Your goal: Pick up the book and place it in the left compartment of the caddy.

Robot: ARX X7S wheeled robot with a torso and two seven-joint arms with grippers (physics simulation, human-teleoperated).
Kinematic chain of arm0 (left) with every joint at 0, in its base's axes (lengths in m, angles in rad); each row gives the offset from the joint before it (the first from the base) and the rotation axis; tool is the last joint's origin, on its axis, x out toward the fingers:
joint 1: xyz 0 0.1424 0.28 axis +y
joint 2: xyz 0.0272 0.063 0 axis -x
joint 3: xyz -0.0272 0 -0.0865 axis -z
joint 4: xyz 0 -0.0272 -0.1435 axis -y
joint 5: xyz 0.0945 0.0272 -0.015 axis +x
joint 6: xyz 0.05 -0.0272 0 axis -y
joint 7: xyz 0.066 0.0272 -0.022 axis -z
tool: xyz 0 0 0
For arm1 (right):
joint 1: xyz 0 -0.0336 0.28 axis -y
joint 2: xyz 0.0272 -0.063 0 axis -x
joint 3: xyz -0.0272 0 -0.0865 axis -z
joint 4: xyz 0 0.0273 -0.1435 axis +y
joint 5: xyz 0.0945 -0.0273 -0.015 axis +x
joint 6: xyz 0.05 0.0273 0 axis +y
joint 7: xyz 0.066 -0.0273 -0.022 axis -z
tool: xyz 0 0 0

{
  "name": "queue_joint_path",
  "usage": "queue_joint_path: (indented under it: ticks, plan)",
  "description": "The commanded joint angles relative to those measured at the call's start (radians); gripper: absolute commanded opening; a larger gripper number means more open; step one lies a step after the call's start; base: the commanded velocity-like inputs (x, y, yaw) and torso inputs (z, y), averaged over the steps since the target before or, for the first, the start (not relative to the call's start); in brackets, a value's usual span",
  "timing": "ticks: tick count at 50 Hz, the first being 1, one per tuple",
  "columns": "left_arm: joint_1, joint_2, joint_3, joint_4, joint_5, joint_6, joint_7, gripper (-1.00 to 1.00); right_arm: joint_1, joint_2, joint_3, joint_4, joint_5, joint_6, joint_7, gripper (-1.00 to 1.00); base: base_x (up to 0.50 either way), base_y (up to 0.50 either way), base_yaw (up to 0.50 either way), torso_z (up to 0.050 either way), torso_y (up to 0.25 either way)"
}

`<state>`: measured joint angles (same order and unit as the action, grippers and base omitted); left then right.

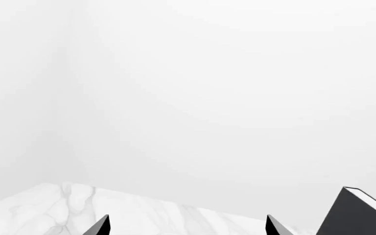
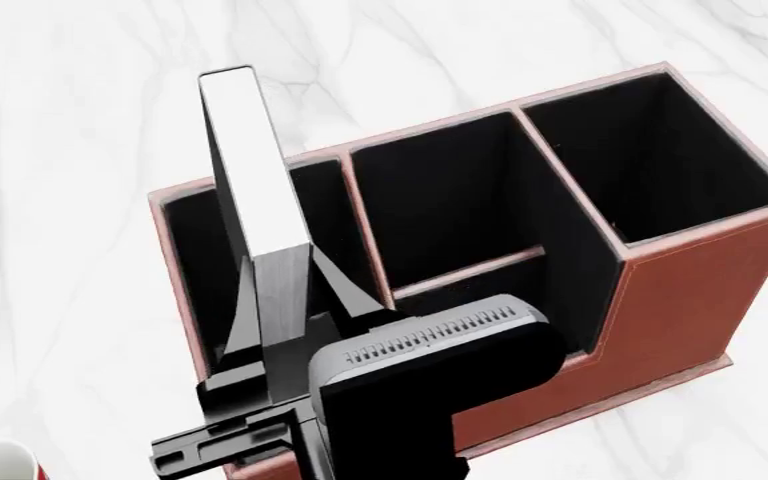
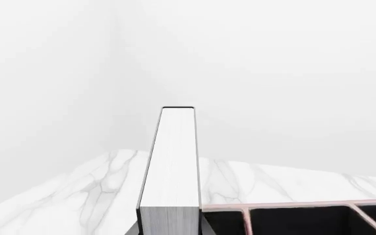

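One gripper (image 2: 284, 300), your right, clamped the book (image 2: 253, 170) upright above the left compartment (image 2: 187, 240) of the caddy (image 2: 678, 300); your left gripper (image 1: 186, 226) was spread, empty. Had it tilted, its lower corner might have snagged the pink rim.

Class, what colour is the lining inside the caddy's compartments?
Black. The caddy is reddish-brown outside with pale pink rims; the head view shows it best.
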<state>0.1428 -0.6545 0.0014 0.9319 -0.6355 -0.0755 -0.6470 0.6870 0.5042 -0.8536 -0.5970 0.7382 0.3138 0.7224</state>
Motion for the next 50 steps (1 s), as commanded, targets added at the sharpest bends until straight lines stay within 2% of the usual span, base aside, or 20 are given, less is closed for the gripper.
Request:
queue_joint_path:
  ticks: [1,50]
  plan:
    - [0.0,-0.005,0.0,0.003,-0.002,0.0,-0.005,1.0,-0.004,-0.007,0.008,0.014,-0.063,-0.016,-0.03,-1.0,0.0,0.0,0.0,0.0,0.0]
    - [0.005,-0.016,-0.003,-0.007,-0.007,0.016,-0.015,1.0,0.013,-0.073,-0.021,0.305,-0.1,-0.097,-0.174,-1.0,0.0,0.0,0.0,0.0,0.001]
